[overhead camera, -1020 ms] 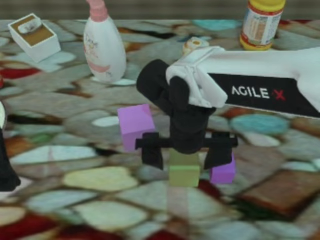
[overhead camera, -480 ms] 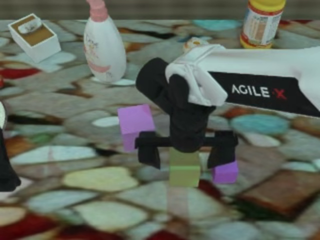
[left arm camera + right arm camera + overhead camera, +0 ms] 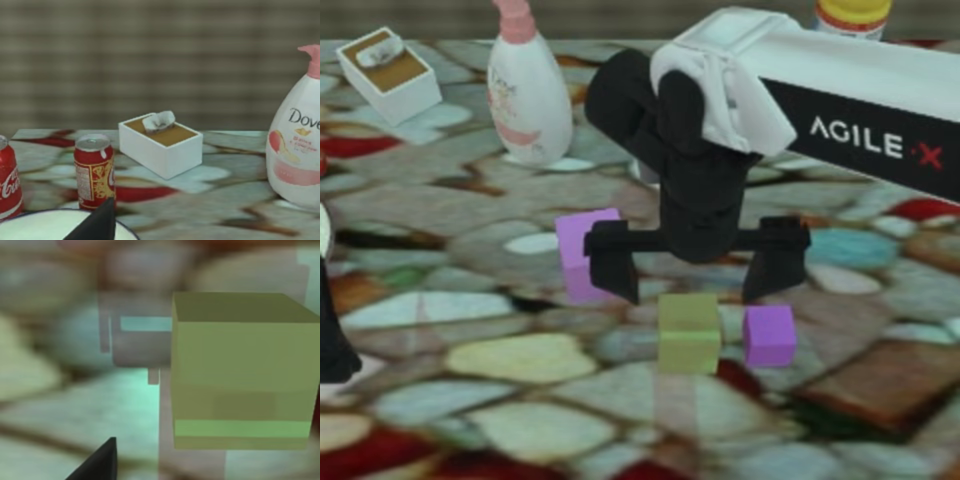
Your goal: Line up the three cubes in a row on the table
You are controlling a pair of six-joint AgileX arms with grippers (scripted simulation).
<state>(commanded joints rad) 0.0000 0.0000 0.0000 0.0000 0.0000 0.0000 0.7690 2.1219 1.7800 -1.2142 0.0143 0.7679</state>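
Observation:
The olive-green cube (image 3: pixel 689 332) rests on the mosaic table (image 3: pixel 520 425), with the small deeper-purple cube (image 3: pixel 769 335) close on its right. The large light-purple cube (image 3: pixel 582 235) sits to the left and a little farther back, partly behind one black finger. My right gripper (image 3: pixel 692 285) hangs open above and just behind the olive cube, holding nothing. In the right wrist view the olive cube (image 3: pixel 240 370) takes up much of the right half beyond one fingertip (image 3: pixel 97 465). My left arm (image 3: pixel 330 335) is parked at the table's left edge.
A white box with brown inside (image 3: pixel 388 72) stands at the back left, a white pump bottle (image 3: pixel 528 95) beside it, and a yellow bottle (image 3: pixel 850 15) at the back right. The left wrist view shows two red cans (image 3: pixel 94 170) and a white dish (image 3: pixel 45 227).
My right gripper has risen off the olive-green cube and drawn back, still open. The olive cube stays on the table beside the small purple one.

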